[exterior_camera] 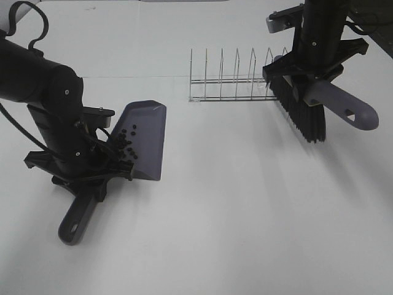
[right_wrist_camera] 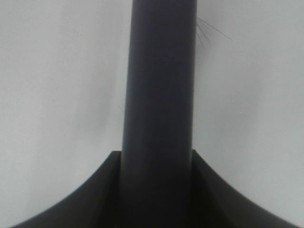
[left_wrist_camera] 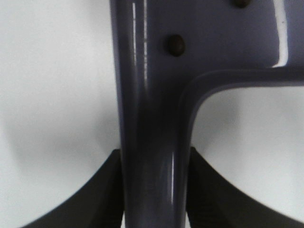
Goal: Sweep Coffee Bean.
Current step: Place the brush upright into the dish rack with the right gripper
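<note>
Coffee bean [exterior_camera: 126, 146] cluster in dustpan [exterior_camera: 150, 132] | left gripper [left_wrist_camera: 154, 190] clamped on dustpan handle | right gripper [right_wrist_camera: 156, 190] clamped on brush [exterior_camera: 304, 118]

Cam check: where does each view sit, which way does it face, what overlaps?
Exterior high: mounted high, looking down on the table; both arms show, left gripper on the dustpan, right gripper on the brush, rack behind.
Left wrist: on the left arm, looking along the dustpan handle toward the pan; fingers flank it.
Right wrist: on the right arm, looking along the brush handle; fingers flank it.
Shared: exterior and left wrist both show dustpan and coffee beans; exterior and right wrist, the brush.
</note>
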Robot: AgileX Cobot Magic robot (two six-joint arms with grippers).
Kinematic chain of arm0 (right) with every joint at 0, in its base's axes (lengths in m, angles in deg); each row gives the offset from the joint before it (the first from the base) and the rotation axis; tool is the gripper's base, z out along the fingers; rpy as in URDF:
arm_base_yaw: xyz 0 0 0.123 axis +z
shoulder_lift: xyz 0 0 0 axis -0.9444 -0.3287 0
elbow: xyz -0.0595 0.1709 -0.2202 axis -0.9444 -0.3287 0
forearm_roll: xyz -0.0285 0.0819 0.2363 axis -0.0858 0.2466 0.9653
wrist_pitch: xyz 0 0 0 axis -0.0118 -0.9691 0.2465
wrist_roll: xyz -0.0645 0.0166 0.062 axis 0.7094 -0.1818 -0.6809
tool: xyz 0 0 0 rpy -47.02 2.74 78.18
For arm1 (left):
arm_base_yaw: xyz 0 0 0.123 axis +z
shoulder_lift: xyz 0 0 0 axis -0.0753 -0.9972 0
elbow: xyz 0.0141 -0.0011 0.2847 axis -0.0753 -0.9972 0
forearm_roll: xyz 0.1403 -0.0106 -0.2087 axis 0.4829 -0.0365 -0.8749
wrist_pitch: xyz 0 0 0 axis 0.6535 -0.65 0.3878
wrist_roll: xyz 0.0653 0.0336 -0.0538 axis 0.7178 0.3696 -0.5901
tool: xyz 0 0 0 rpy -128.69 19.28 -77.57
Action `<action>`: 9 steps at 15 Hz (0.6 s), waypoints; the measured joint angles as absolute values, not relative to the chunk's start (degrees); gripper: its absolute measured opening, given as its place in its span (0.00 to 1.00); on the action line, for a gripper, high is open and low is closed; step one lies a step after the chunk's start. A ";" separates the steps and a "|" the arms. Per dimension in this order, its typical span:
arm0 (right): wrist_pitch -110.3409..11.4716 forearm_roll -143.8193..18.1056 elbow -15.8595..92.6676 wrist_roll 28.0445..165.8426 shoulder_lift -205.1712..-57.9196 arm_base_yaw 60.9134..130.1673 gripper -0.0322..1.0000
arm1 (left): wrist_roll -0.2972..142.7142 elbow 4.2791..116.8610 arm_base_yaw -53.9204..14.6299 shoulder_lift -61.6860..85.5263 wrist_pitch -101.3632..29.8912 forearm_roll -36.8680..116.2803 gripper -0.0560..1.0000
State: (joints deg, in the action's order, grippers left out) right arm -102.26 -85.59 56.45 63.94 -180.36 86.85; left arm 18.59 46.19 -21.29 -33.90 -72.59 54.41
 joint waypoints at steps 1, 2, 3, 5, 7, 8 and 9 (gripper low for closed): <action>-102.15 -85.88 57.14 63.88 -181.22 86.85 0.34 | 18.59 46.19 -21.29 -33.90 -72.59 54.41 0.38; -102.09 -85.93 57.59 63.83 -181.74 86.85 0.34 | 18.59 46.19 -21.29 -33.90 -72.59 54.41 0.38; -102.09 -85.93 58.45 63.83 -182.65 86.85 0.34 | 18.59 46.19 -21.29 -33.90 -72.59 54.41 0.38; -102.20 -86.45 60.40 62.97 -184.37 86.80 0.34 | 18.59 46.19 -21.29 -33.90 -72.59 54.52 0.38; -101.63 -86.68 62.12 62.62 -185.58 86.80 0.34 | 18.59 46.19 -21.41 -33.90 -72.59 54.64 0.38; -100.94 -86.79 63.50 62.22 -186.15 86.80 0.34 | 18.59 46.19 -21.41 -33.90 -72.59 54.69 0.38; -100.72 -86.91 64.81 61.82 -186.49 86.74 0.34 | 18.59 46.19 -21.41 -33.90 -72.59 54.75 0.38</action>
State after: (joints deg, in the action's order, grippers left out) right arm -100.72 -86.91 64.81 61.82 -186.49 86.74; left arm 18.59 46.19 -21.41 -33.90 -72.59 54.75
